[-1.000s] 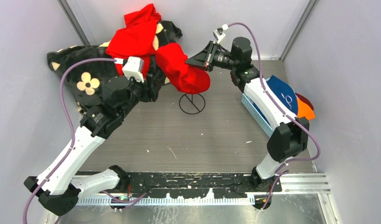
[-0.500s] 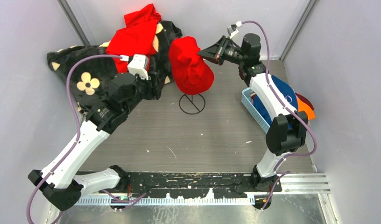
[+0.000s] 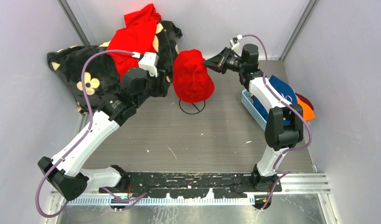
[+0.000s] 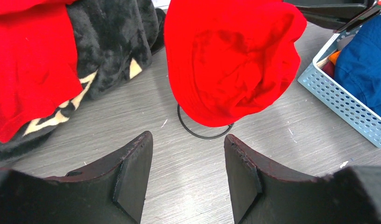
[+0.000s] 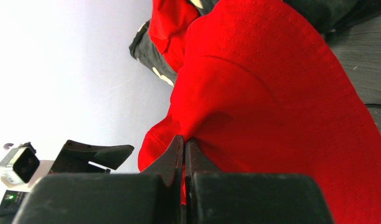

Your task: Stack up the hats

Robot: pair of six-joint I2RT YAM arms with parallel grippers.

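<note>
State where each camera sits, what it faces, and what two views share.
Top external: overhead, near side, facing down at the table; left arm, right arm show.
Left wrist: faces the red hat; open left end effector shows.
Right wrist: faces the hat closely; shut right end effector pinches it.
All share the red hat.

Left claw (image 4: 186,137) agape, right claw (image 5: 184,140) pinched

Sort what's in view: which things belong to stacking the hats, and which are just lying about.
For the job: red hat, held by the right gripper; blue hat, orange hat and maroon hat at the basket.
Lying about: black flowered blanket; red garment on it.
</note>
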